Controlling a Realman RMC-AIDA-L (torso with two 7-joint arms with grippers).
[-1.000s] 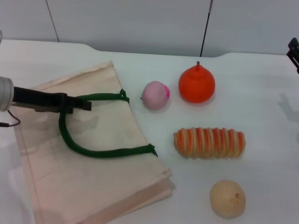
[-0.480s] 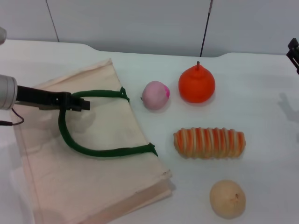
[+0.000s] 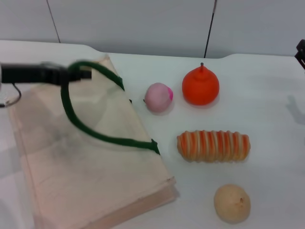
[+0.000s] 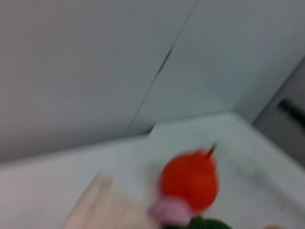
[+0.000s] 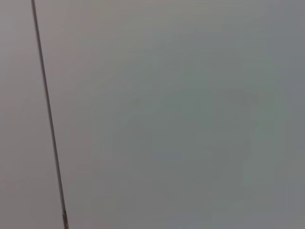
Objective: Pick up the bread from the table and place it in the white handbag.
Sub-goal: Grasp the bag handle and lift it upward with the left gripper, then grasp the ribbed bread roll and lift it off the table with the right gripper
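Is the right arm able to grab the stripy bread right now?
Probably yes. The bread lies alone on the table, apart from the other things, with nothing on top. The right pincer sits at the far right edge. The left pincer holds up the green handle.

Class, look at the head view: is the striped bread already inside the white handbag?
No. The bread lies on the table, to the right of the white handbag, apart from it.

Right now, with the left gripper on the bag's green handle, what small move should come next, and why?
Probably keep lifting the green handle a little with the left gripper to open the white handbag. Its upper layer looks raised only near the handle, and the bread lies untouched on the table. The right gripper sits at the far right edge.
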